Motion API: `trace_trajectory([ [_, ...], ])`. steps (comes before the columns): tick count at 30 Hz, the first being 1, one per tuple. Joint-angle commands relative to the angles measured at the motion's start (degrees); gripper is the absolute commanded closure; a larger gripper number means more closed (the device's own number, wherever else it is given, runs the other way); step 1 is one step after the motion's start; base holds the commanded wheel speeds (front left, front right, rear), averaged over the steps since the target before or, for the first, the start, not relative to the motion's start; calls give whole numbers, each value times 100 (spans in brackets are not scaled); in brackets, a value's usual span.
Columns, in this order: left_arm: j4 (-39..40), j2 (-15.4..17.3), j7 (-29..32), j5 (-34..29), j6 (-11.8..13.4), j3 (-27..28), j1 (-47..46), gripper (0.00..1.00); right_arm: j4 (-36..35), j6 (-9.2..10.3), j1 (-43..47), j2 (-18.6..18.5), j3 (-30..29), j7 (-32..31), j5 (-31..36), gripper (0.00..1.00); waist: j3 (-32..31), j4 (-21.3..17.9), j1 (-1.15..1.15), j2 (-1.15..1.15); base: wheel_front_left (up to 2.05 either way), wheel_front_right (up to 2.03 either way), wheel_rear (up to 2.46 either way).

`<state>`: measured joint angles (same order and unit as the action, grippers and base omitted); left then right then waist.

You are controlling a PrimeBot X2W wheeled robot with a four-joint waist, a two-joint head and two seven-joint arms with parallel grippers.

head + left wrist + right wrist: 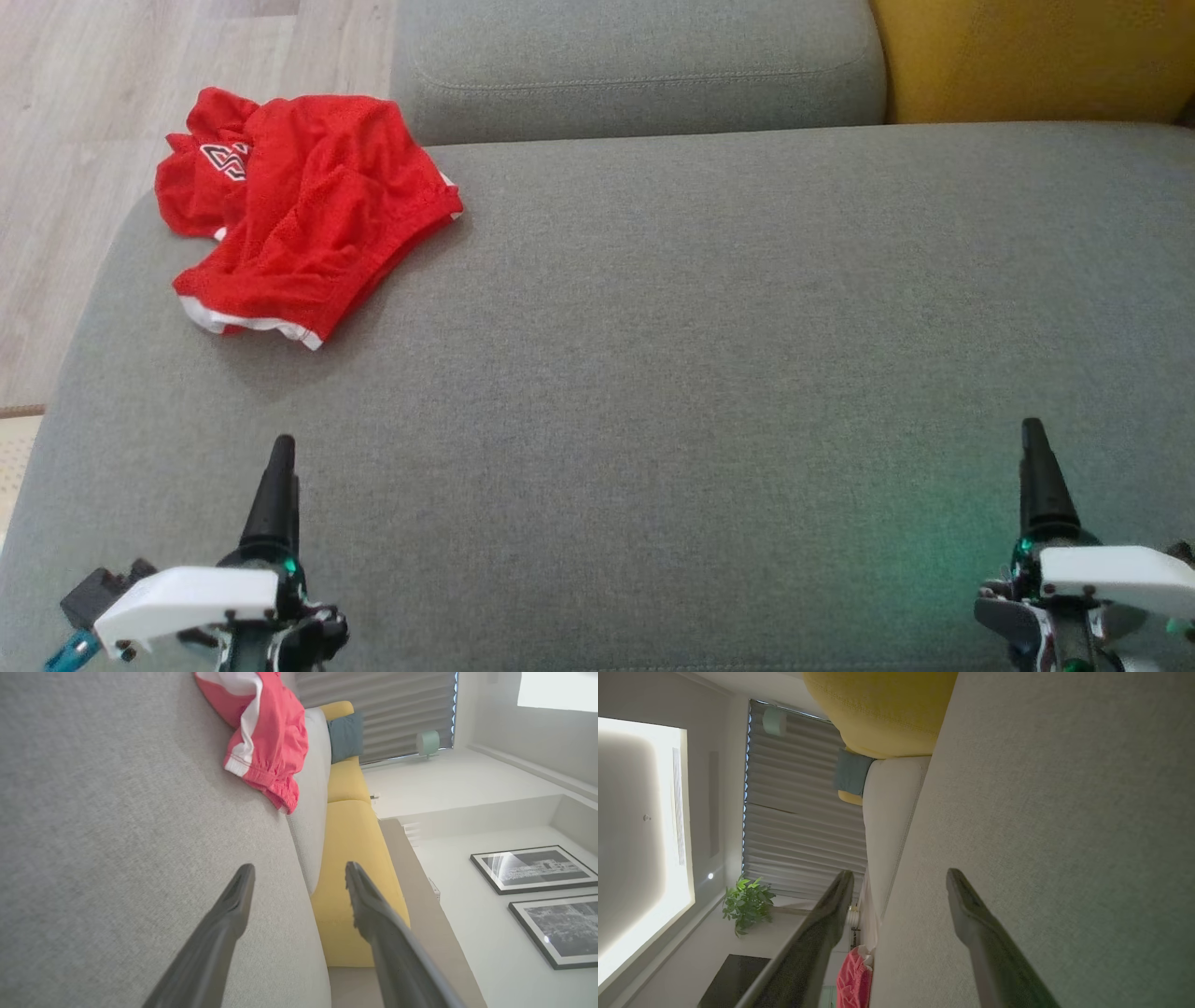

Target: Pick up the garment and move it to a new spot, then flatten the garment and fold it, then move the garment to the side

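Both the left end effector (299,870) and the right end effector (900,876) are spread and empty. The garment (308,205) lies bunched on the sofa (700,327); no step is done yet.

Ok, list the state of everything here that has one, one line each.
garment: crumpled, unfolded, at the left end of the sofa seat, untouched.
left tool: open, empty.
right tool: open, empty.
blinds: drawn shut.
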<state>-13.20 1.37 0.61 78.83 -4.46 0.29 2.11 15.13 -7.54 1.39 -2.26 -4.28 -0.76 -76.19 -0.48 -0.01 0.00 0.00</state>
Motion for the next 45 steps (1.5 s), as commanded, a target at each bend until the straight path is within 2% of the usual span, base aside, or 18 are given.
trace_trajectory([
  [1,262,61,-53,-153,32,-5,-221,0,-265,2,-220,-23,61,80,184,0,-2,0,0,0,0,0,0],
  [20,644,79,-360,-1858,282,-338,-226,0,-594,2,-262,-31,419,384,1949,0,-29,-23,0,0,0,0,0],
  [28,746,87,-495,-2802,390,-464,-184,0,-719,3,-207,-35,533,519,2588,0,-48,-14,0,0,0,0,0],
  [45,798,105,-785,-4249,638,-670,-19,0,-524,3,-157,-42,877,806,3891,0,-144,-32,0,0,0,0,0],
])
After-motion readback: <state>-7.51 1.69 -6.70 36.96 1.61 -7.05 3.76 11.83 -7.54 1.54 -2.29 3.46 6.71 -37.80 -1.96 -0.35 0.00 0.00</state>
